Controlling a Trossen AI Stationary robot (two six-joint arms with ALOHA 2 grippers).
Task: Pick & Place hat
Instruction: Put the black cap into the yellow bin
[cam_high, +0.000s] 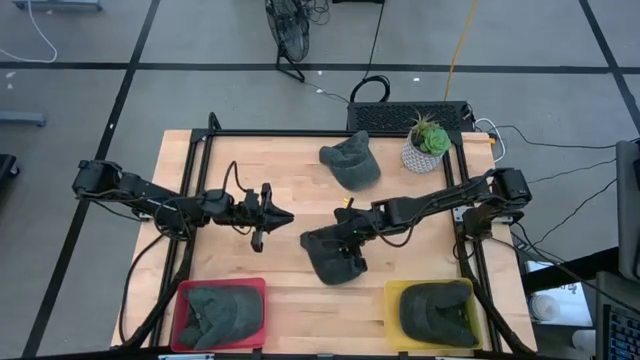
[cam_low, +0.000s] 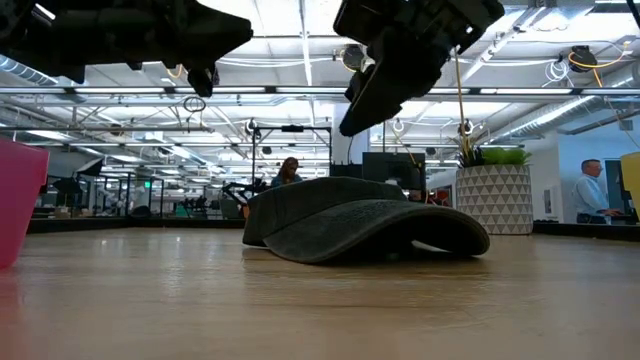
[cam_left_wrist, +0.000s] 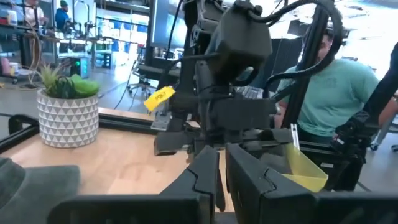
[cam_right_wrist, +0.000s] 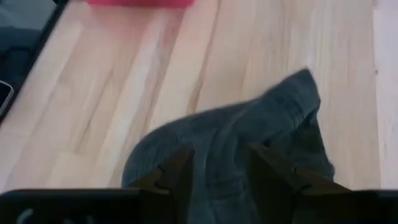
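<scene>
High view shows the right gripper (cam_high: 335, 245) near the middle of the wooden table (cam_high: 290, 180), with a dark gray cap (cam_high: 333, 262) lying on the table below its fingers. In the right wrist view the two dark fingers (cam_right_wrist: 177, 174) stand a little apart with the folded cloth of that cap (cam_right_wrist: 249, 143) lying below them on bare planks. The left gripper (cam_high: 283, 216) reaches in from the left side and ends just short of the right one, holding nothing; in the left wrist view its fingers (cam_left_wrist: 205, 180) are nearly together, only a narrow slit between them. A second gray cap (cam_high: 350, 160) lies flat on the table toward the far edge, just beside a small potted succulent in a patterned white pot (cam_high: 426, 146); the low view shows the cap under the right gripper resting brim-down on the wood. At the near edge a red bin (cam_high: 220, 314) on the left holds a gray cap, and a yellow bin (cam_high: 435, 312) on the right holds another. A person in a teal shirt (cam_left_wrist: 329, 93) sits beyond the table.
</scene>
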